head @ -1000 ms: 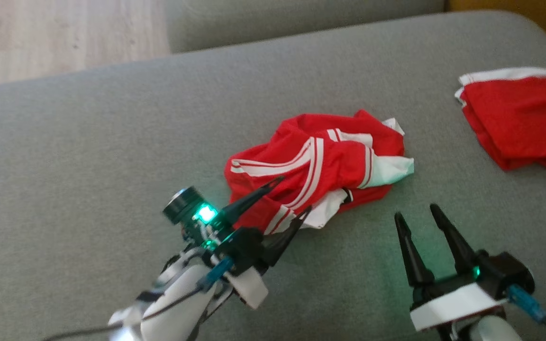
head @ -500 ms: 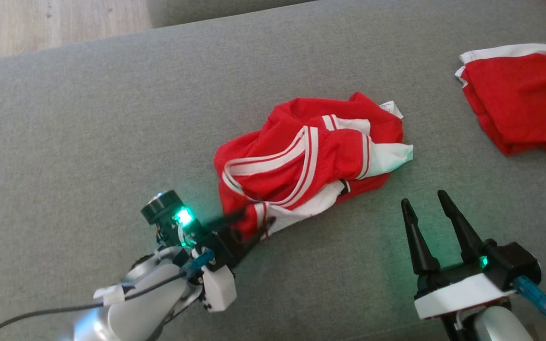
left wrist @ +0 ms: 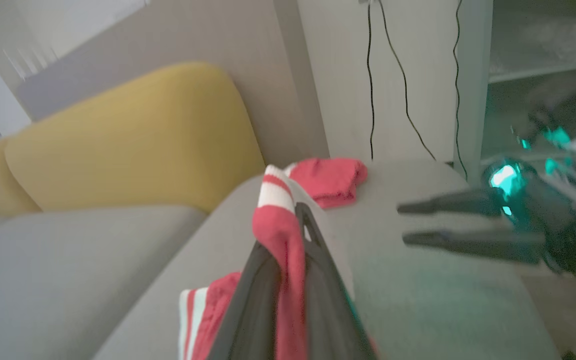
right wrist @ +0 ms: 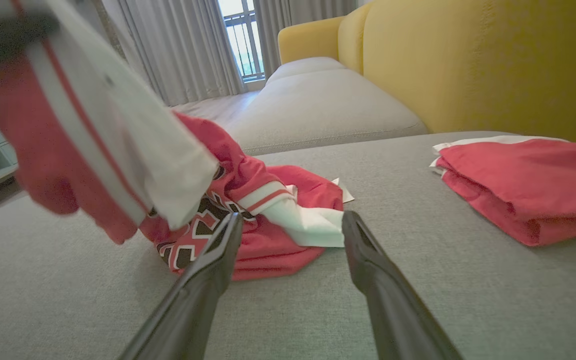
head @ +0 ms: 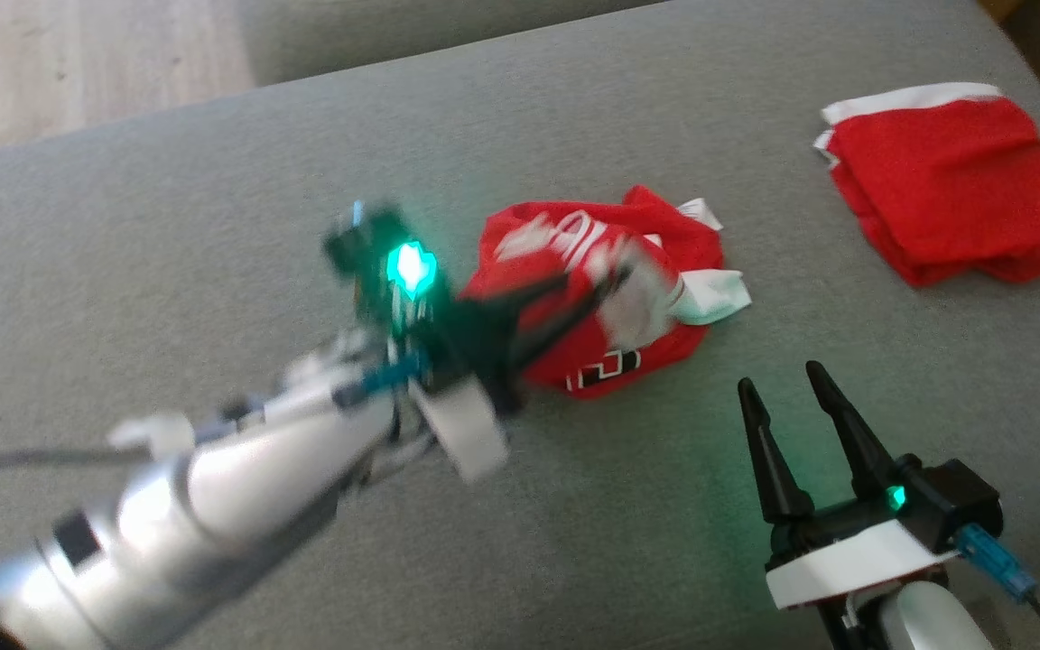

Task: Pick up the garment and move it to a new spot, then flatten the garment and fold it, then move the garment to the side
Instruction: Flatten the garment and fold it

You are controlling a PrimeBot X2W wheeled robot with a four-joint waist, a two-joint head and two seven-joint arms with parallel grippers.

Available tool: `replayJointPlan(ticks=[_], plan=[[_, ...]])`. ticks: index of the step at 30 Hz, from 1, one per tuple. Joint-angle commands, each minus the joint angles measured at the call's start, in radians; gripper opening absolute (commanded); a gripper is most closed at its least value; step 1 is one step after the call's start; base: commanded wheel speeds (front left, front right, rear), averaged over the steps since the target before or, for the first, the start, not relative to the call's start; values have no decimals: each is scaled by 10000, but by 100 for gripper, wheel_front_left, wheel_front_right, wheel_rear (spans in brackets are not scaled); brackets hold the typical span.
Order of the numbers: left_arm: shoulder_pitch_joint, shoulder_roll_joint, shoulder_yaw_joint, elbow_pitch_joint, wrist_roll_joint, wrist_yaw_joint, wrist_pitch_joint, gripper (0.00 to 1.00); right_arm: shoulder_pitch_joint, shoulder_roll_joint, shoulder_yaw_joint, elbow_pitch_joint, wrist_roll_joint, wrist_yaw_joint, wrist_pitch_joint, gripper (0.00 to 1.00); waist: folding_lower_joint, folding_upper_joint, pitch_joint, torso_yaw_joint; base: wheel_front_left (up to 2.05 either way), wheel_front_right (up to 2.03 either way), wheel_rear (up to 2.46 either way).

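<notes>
Pinching garment (left wrist: 280, 235): left jaws, clear from left wrist, blurred from head | right jaws spread

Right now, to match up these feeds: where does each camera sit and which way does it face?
Head view: on the head, looking down at the grey sofa seat; left gripper shut on the garment, right gripper open.
Left wrist view: along its own fingers toward the yellow backrest; right gripper beside.
Right wrist view: low over the seat, between its open fingers, toward the curtains.
Shared: all three show the garment and the folded red cloth.
</notes>
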Motion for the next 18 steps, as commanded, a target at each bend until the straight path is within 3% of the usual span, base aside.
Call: replayJointPlan(ticks=[1, 6, 11, 18], plan=[[-1047, 126, 462, -515, -294, 18, -52, 0, -316, 7, 164, -353, 42, -9, -65, 100, 0, 0, -98, -263, 0, 0, 0], [-3120, -513, 1158, -314, -1137, 18, -64, 0, -227, 184, 189, -389, 82, -9, -65, 100, 0, 0, -205, -827, 0, 0, 0], [-5061, -1344, 2062, 1437, -1482, 57, -357, 0, -172, 324, 290, -524, 111, -9, -65, 100, 0, 0, -316, -1435, 0, 0, 0], [-6873, -2318, 3091, 3714, -1668, 564, -1036, 0, -54, 405, 305, -630, 111, -9, -65, 100, 0, 0, -473, -1741, 0, 0, 0]])
